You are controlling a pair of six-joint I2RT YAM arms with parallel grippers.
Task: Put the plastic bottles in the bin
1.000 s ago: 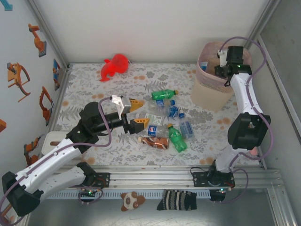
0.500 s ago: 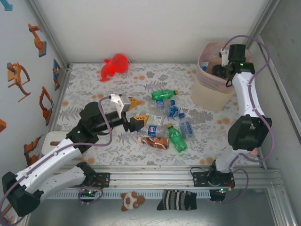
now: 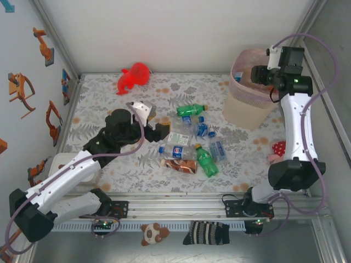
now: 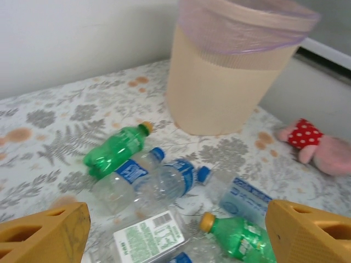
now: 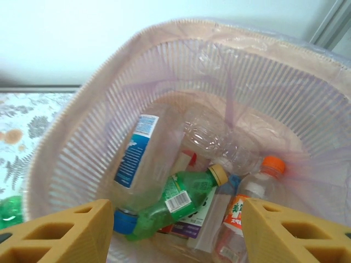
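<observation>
- Green and clear bottles [image 5: 164, 203], several of them, lie inside the bin [image 3: 241, 112] at the table's [image 3: 109, 98] far right corner.
- Right gripper [image 5: 181, 227] hovers above its rim, jaws apart, empty.
- Roughly eight loose bottles [image 3: 193, 143] wait mid-table; left gripper [image 4: 175, 233] hangs wide, empty, over them.

A floral-print cloth in grey and orange [image 3: 101, 96] is spread over the tabletop. A plain white back panel [image 3: 175, 33] is set at twelve o'clock. Orange robot-arm stickers [image 3: 21, 87] are fixed to the white side panel at nine o'clock. A ribbed aluminium rail [image 3: 181, 205] is laid along six o'clock.
</observation>
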